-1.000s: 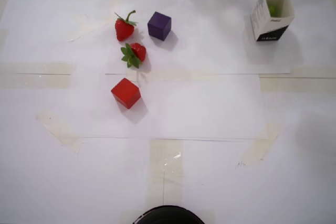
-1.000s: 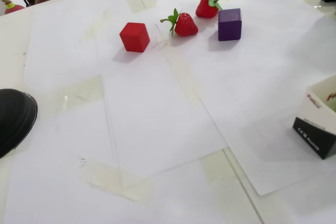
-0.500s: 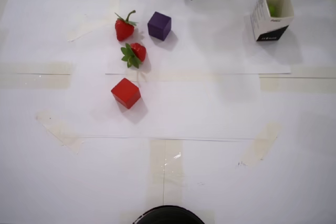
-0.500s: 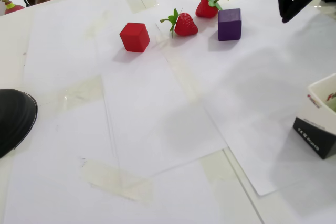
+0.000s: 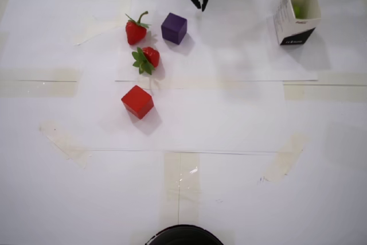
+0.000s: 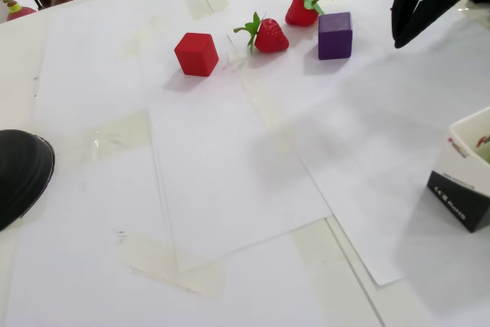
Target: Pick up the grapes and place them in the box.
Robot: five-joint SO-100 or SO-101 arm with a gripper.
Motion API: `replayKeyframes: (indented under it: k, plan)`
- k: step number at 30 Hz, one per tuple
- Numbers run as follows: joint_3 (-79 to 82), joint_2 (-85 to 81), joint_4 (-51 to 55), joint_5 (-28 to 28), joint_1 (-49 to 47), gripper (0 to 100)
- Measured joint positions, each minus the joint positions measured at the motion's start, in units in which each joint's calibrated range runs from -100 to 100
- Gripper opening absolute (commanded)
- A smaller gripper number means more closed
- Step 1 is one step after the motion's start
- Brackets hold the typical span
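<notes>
I see my gripper (image 5: 200, 8) nearly closed and empty, just right of the purple cube (image 5: 174, 28). Grapes (image 5: 299, 11) (green, barely visible) sit inside the box (image 5: 287, 18), far right overhead.

Matt white paper sheets (image 5: 229, 119) joined with glossy clear tape (image 5: 180, 179); smooth matt red cube (image 5: 137, 101) and purple cube (image 5: 174, 28); white paper carton (image 5: 284, 15).

Bright, even light; soft shadows fall lower right of the red wooden cube (image 5: 137, 101) overhead; white paper sheets (image 6: 230, 174) slightly washed out.
</notes>
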Motion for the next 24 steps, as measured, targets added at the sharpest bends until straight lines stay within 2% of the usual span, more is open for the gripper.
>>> replayKeyframes:
  k: [24]
  plan:
    - [1.6, 0.0, 0.2, 0.2, 1.6, 0]
